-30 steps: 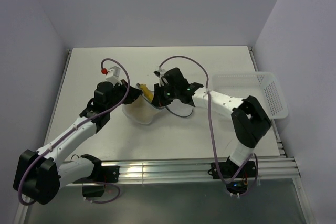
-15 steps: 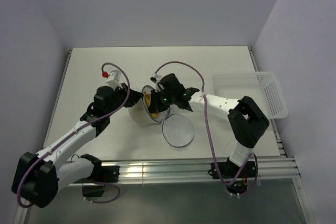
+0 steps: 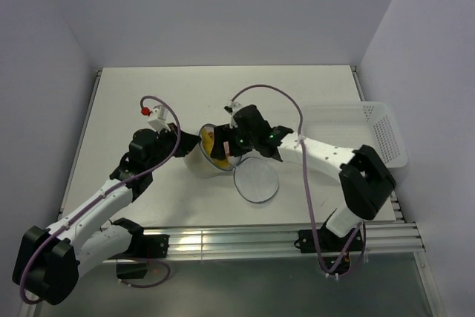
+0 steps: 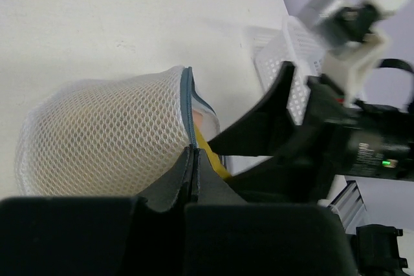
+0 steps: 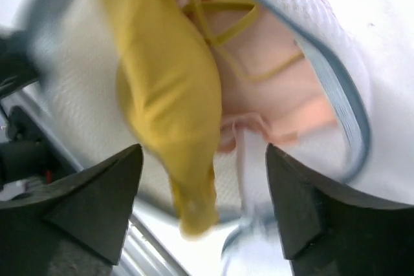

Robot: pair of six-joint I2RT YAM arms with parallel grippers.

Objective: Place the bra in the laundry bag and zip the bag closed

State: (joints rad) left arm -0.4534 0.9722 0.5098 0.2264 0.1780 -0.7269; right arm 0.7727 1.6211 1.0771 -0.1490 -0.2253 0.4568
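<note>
Laundry bag [image 4: 97,140] mesh is being pinched at its dark zip rim [image 4: 188,105] by the left fingers [image 4: 171,189], which are being pressed together on it. The domed pouch is thus being propped on the bench [image 3: 126,102] with its mouth turned toward the right arm. Inside that mouth the yellow bra [image 5: 165,95] is being shown mostly tucked in, with one end drooping over the lower rim. The right fingers [image 5: 90,205] are being held wide apart just outside the opening, clamped on nothing. Further right, the bag's round mesh flap [image 3: 256,181] is being left flat on the bench, and a white lattice basket [image 3: 371,135] is being left at the bench's edge. The bra is being judged light, limp and apt to snag by its thin straps. Its drooping end is being judged the place to pinch and push inward.
</note>
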